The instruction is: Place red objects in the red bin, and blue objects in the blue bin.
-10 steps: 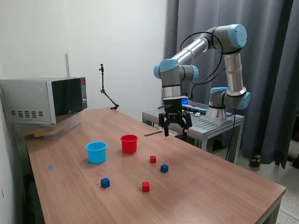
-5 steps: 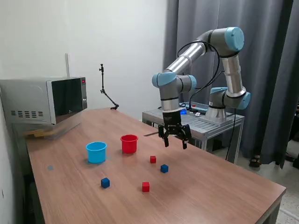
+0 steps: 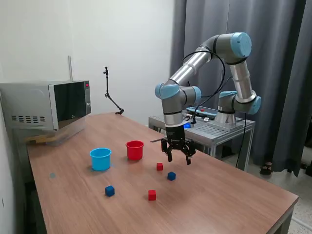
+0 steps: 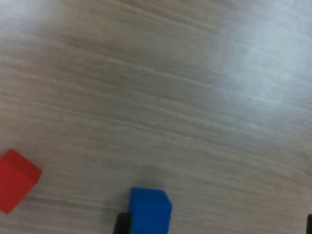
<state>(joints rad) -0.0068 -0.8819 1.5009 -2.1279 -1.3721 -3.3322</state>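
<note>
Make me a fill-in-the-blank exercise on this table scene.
1. The number of small cubes on the table is ____.
2. The cup beside the red cup is light ____.
3. The gripper hangs above the table with its jaws ____.

Missing words: four; blue; open

The arm (image 3: 195,66) was built of silver-grey tubes joined by light blue capped joints, with a black cable looping alongside its upper links. Its black two-finger gripper (image 3: 178,155) hung from a dark wrist section.
</note>
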